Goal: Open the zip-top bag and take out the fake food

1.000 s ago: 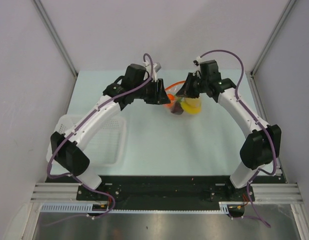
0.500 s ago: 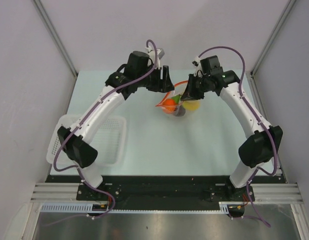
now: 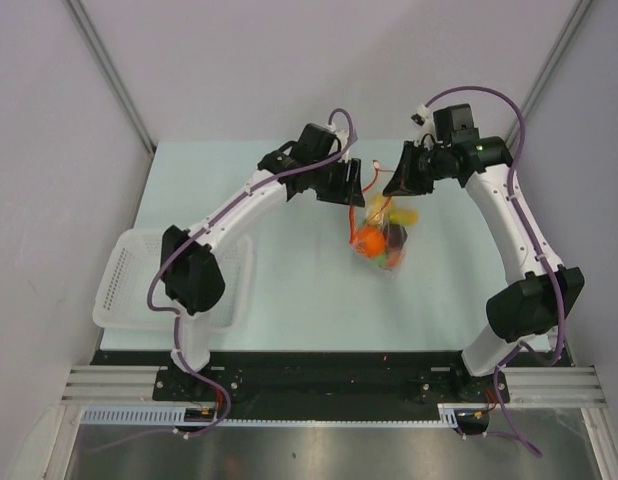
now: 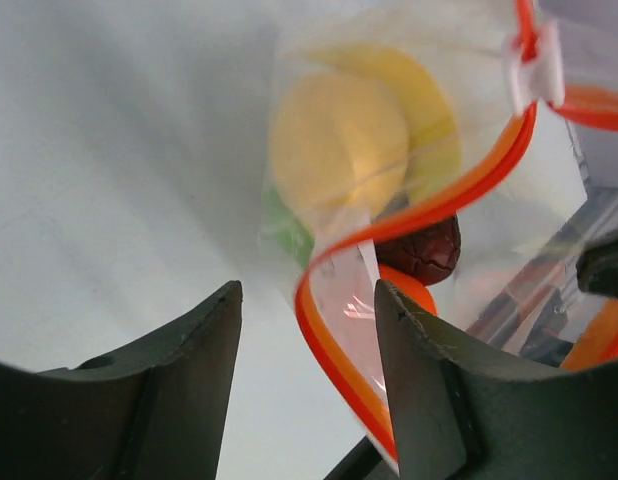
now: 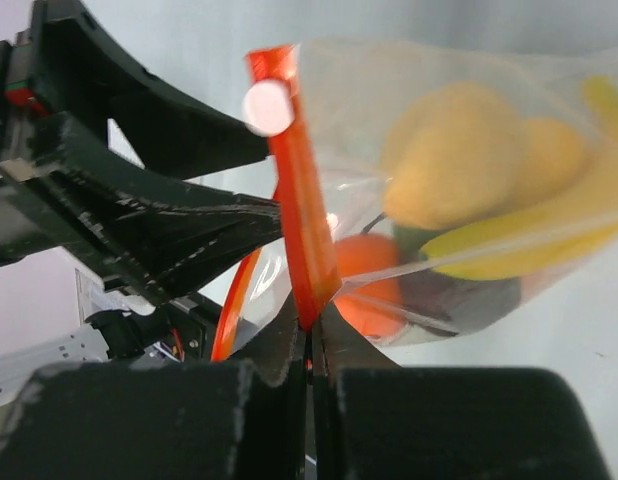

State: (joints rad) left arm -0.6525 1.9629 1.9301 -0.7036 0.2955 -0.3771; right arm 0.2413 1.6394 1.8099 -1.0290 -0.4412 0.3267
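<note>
The zip-top bag (image 3: 381,236) hangs between my two grippers above the table, with its red-orange zip strip parted into a loop. Inside it is fake food: an orange fruit (image 3: 367,241), a yellow piece (image 4: 339,140), a dark purple one (image 4: 421,250), green (image 4: 284,228) and a banana (image 5: 529,235). My right gripper (image 5: 311,325) is shut on the zip strip (image 5: 297,210) and shows in the top view (image 3: 399,186). My left gripper (image 4: 307,290) is open. The other side of the strip (image 4: 334,350) runs between its fingers, close against the right one. It shows in the top view (image 3: 353,190).
A white mesh basket (image 3: 124,290) sits at the table's near left, beside the left arm's base. Grey walls close in the table on three sides.
Both grippers have moved right with the bag. The bag now hangs lower between them, and its food has slumped to the bottom.
</note>
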